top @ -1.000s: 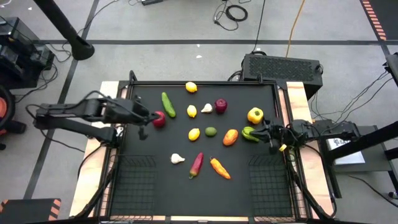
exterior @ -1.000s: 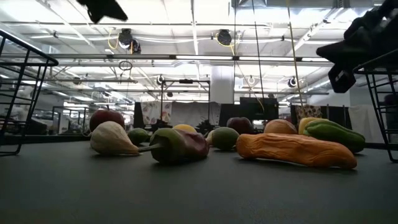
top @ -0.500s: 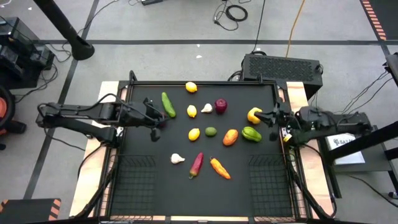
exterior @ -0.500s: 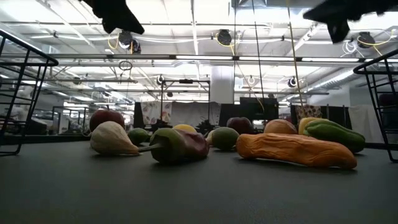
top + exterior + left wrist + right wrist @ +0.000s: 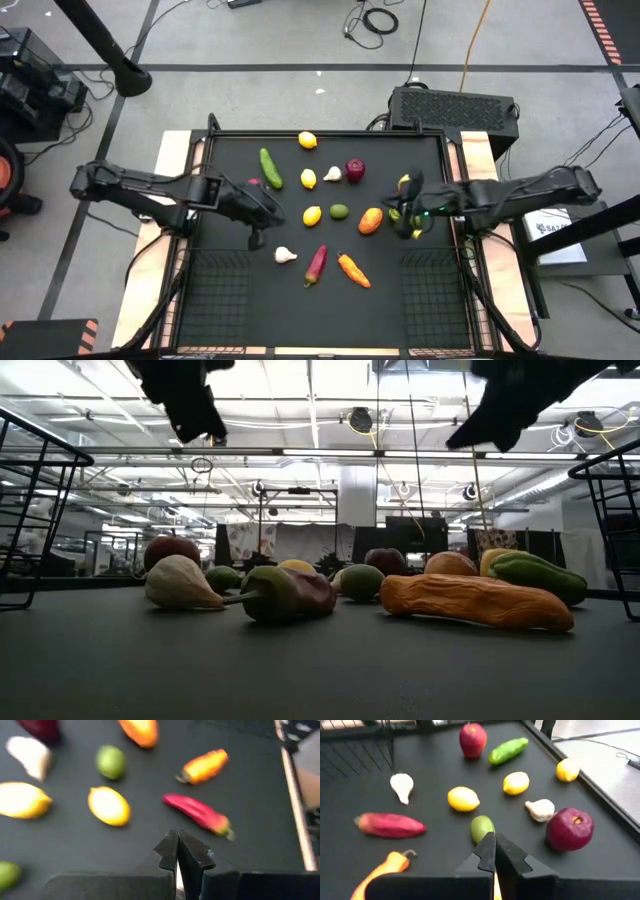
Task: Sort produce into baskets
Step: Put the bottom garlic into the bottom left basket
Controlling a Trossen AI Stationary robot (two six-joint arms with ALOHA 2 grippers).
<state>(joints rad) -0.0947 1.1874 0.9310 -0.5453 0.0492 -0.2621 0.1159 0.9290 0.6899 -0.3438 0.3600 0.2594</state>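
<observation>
**Both arms out over the produce, nothing picked up yet**

The sorting is at its opening step — reaching, not carrying. All the produce lies loose in the middle of the black bench, and both wire baskets, the left basket and the right basket, sit at the near corners with nothing visible in them.

The left pincer hangs above the bench just beside the red apple and the cucumber. Its own wrist camera shows the two fingers pressed together with nothing between them, looking out at a lemon and a red pepper. The right pincer is over the yellow pepper and green pepper at the right of the spread, next to an orange fruit. It is clenched empty too, its fingers meeting just short of a lime in its wrist view.

In the low view both arms show only as dark shapes high above the pieces, so neither touches anything.

The next move, as I judge it, calls for each arm to settle on one piece, part its fingers wide enough to straddle it, and come down squarely — the rounded toys would likely roll from a glancing touch. Then a lift and a carry to the basket on its own side.
</observation>
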